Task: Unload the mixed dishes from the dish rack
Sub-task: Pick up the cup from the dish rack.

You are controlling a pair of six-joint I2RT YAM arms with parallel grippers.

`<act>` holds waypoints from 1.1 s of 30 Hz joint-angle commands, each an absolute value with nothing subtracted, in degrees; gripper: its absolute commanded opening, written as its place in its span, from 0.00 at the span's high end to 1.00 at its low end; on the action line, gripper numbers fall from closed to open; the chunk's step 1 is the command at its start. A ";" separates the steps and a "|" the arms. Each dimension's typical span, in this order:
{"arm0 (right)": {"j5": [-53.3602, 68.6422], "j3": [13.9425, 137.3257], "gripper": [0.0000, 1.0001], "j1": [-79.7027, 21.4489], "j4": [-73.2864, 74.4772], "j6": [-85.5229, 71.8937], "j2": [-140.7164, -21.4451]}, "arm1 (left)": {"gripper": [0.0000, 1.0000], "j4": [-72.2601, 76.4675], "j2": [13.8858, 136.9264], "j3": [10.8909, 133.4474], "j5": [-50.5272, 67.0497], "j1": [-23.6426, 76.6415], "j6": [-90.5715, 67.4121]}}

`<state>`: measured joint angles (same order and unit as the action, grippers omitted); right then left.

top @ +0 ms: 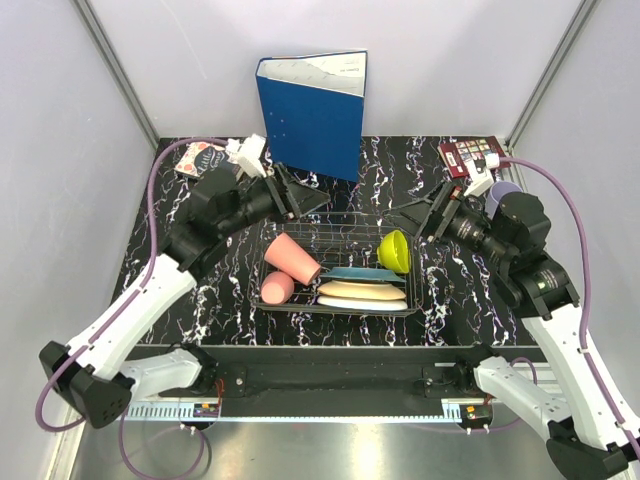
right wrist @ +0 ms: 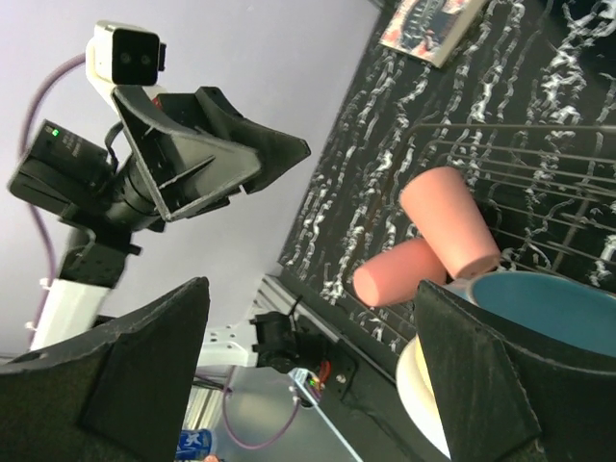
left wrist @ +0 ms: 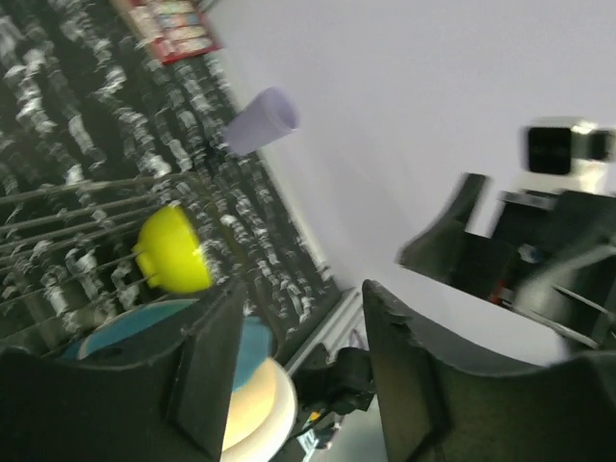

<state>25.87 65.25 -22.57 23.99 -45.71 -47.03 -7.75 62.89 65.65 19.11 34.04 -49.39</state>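
The dish rack (top: 430,300) sits mid-table. In it lie two pink cups (top: 292,257) (top: 277,288), a yellow-green bowl (top: 395,250) on edge, a teal plate (top: 362,274), a cream plate (top: 362,291) and a white plate (top: 362,303). A lavender cup (top: 505,190) is outside the rack, at the right, behind my right wrist. My left gripper (top: 300,200) is open and empty above the rack's far left corner. My right gripper (top: 425,218) is open and empty above its far right corner. The left wrist view shows the bowl (left wrist: 173,250) and the lavender cup (left wrist: 260,122). The right wrist view shows the pink cups (right wrist: 452,221).
A blue binder (top: 313,110) stands upright behind the rack. Small books lie at the back left (top: 203,158) and the back right (top: 470,155). Grey walls close in the table on three sides.
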 commanded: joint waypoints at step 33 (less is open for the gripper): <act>17.75 62.75 0.05 -22.94 29.88 -34.98 -49.92 | 0.01 -57.04 93.69 78.84 -17.22 36.56 -55.45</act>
